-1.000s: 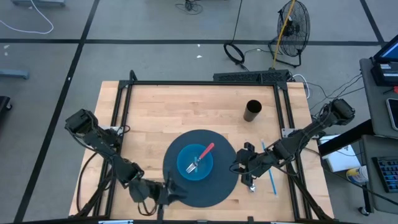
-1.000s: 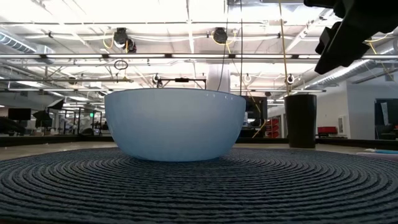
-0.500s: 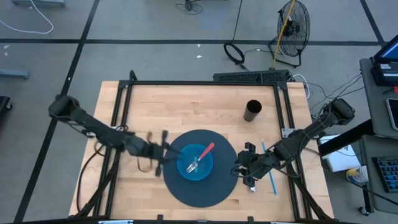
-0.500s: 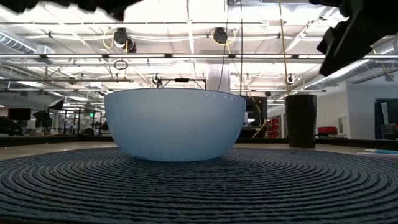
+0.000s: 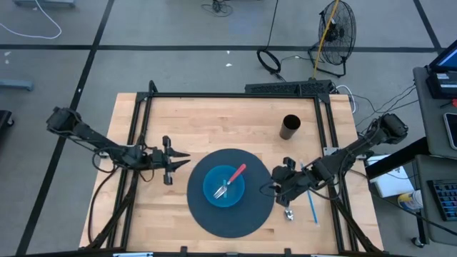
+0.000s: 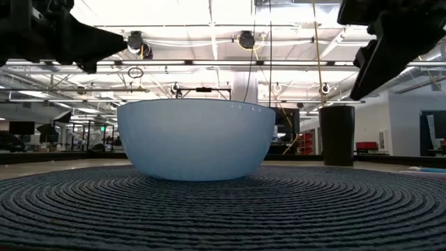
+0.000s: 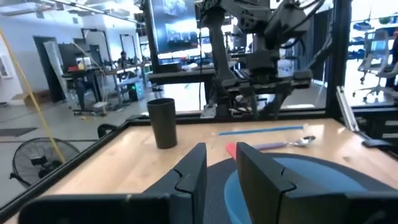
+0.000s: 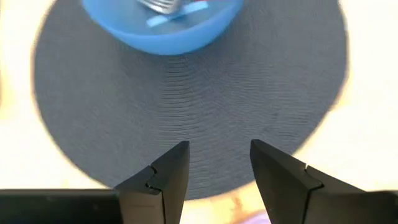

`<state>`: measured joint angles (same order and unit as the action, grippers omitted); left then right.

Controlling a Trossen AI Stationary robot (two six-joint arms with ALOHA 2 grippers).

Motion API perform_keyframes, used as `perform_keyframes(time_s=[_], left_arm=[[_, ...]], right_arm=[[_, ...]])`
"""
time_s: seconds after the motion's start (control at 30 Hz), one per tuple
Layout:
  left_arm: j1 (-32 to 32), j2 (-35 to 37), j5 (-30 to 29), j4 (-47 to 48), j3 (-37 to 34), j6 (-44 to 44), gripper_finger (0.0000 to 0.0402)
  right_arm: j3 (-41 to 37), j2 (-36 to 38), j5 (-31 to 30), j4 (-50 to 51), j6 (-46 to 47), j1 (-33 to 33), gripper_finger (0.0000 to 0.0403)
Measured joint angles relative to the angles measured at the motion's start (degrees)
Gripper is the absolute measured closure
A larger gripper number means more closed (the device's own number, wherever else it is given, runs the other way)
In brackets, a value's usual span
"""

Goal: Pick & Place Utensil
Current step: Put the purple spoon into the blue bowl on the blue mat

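Lowering the right gripper (image 5: 284,187) from here, its fingers apart and empty, you risk nudging the spoon (image 5: 288,212) off the table edge or snagging the mat (image 5: 250,214); the fork (image 5: 230,181) already lies in the bowl (image 5: 214,191). The left gripper (image 5: 175,161), fingers slightly parted and empty, hangs beside the mat.

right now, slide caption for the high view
Both open grippers, left and right, flank a blue bowl holding a fork.

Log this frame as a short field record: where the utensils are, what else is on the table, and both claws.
fork: red-handled fork lying in the blue bowl
bowl: on the round dark mat
spoon: spoon on the wood beside the mat
straw: blue straw beside the spoon
cup: black cup, upright
left claw: left claw open, empty, beside the mat
right claw: right claw open, empty, above the mat's edge
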<state>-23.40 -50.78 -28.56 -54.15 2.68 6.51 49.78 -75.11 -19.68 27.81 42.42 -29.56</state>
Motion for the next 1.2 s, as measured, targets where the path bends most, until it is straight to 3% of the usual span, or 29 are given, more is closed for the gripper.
perform_keyframes(time_s=[0.13,0.37,0.5,0.7,0.87,1.0,1.2], left_arm=[[-2.54,-0.02,-3.15,0.25,0.00,0.39,0.0309],[-16.46,4.14,-25.75,-0.32,0.00,7.96,0.0309],[-23.54,8.87,-31.96,-5.75,0.02,17.79,0.0309],[-23.29,15.31,-24.90,-11.16,0.04,33.95,0.0309],[-18.68,22.15,-17.92,-9.39,0.04,39.44,0.0309],[-13.71,27.26,-10.65,-1.56,0.11,36.09,0.0309],[-2.89,31.94,-0.02,14.52,0.11,21.02,0.0309]], right_arm=[[0.00,0.00,-0.97,3.27,0.20,0.00,0.0239],[0.00,0.00,-1.51,5.86,-0.73,0.00,0.0239],[0.00,0.03,-4.65,5.28,-2.89,0.08,0.0239],[0.00,1.59,-6.11,2.48,-4.73,2.05,0.0239],[0.00,2.55,-5.86,-1.54,-6.63,2.52,0.0239],[0.00,2.75,-5.68,-3.31,-8.05,2.49,0.0239],[0.00,2.75,-5.60,-3.39,-9.11,2.49,0.0239]])
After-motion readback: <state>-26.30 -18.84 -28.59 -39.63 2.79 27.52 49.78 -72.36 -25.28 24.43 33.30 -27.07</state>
